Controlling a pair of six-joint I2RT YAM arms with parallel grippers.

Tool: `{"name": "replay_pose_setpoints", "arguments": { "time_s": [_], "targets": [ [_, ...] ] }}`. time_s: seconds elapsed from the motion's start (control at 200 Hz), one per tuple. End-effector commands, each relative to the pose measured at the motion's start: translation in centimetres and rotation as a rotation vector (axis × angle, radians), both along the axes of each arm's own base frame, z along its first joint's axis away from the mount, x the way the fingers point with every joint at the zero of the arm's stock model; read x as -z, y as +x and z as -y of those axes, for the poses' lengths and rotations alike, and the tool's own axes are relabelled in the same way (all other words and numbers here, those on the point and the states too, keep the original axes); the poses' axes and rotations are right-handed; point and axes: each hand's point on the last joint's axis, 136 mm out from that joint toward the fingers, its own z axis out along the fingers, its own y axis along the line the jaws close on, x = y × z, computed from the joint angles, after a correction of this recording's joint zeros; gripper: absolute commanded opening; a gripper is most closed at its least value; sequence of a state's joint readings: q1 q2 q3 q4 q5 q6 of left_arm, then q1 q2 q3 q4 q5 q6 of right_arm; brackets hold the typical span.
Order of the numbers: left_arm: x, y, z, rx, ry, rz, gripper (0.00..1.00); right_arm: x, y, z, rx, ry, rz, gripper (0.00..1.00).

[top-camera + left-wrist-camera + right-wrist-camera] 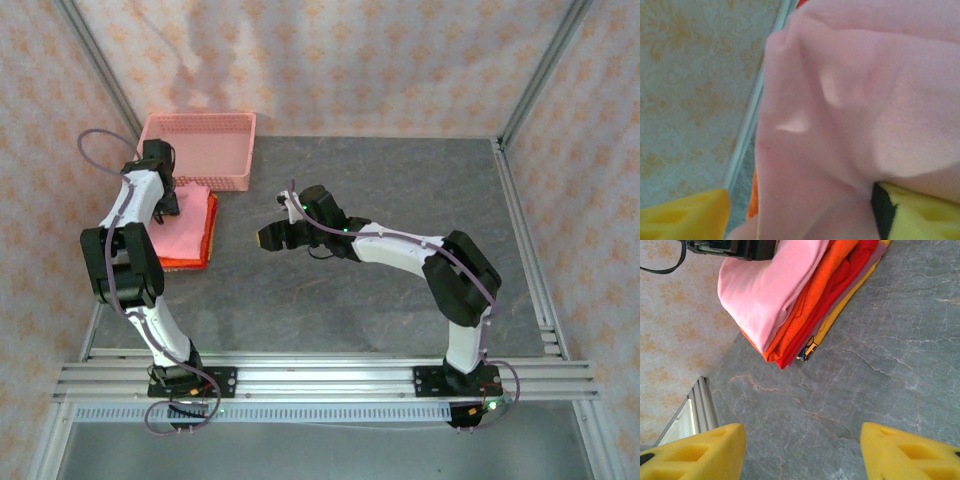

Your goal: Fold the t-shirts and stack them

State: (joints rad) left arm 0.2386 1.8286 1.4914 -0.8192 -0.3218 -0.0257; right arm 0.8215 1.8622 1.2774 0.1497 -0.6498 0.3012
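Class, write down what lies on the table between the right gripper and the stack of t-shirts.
Just bare grey table separates the right gripper from the stack of t-shirts; the top and right wrist views both show it.

Up close, the pink t-shirt [850, 100] was blurred and ran past the frame's edges. It hid most of the orange-red t-shirts [815, 295] beneath it.

White-black arms [400, 248], lilac cables [103, 131], yellow fingertips [695, 455]
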Motion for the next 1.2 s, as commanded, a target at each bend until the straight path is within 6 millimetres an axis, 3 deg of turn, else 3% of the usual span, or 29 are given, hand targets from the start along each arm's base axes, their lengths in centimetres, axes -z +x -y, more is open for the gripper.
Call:
{"name": "replay_pose_setpoints", "arguments": {
  "time_s": [0.0, 0.17, 0.325, 0.46, 0.605, 0.691, 0.851, 1.086, 1.196],
  "targets": [
    [-2.8, 0.1, -0.4, -0.056, 0.015, 0.097, 1.00, -1.7, 0.6, 0.0, 0.016, 0.016, 0.050, 0.63],
    [-5.2, 1.5, 1.7, -0.041, -0.021, 0.245, 1.00, -1.3, 0.7, -0.2, 0.017, 0.017, 0.042, 0.63],
    [-4.6, 3.2, 4.1, -0.021, -0.142, 0.326, 0.99, -1.1, 0.7, -0.4, 0.015, 0.020, 0.032, 0.63],
    [-2.3, 3.6, 4.0, -0.069, -0.201, 0.314, 0.55, -1.2, 0.7, -0.2, 0.019, 0.017, 0.037, 0.62],
    [0.3, 3.0, 2.4, -0.150, -0.216, 0.281, 0.40, -0.9, 0.6, -0.1, 0.021, 0.007, 0.036, 0.62],
    [1.7, 2.3, 1.3, -0.202, -0.234, 0.263, 0.43, -0.7, 0.7, -0.1, 0.020, 0.005, 0.030, 0.62],
    [4.1, 1.5, 0.8, -0.253, -0.294, 0.242, 0.81, -0.4, 0.8, -0.3, 0.019, 0.003, 0.021, 0.62],
    [5.3, 1.5, 1.3, -0.250, -0.349, 0.237, 1.00, -0.5, 0.8, -0.4, 0.019, 0.002, 0.015, 0.62],
    [5.3, 1.8, 1.7, -0.239, -0.377, 0.248, 1.00, -0.7, 0.8, -0.3, 0.023, 0.005, 0.019, 0.62]
  ]
}}
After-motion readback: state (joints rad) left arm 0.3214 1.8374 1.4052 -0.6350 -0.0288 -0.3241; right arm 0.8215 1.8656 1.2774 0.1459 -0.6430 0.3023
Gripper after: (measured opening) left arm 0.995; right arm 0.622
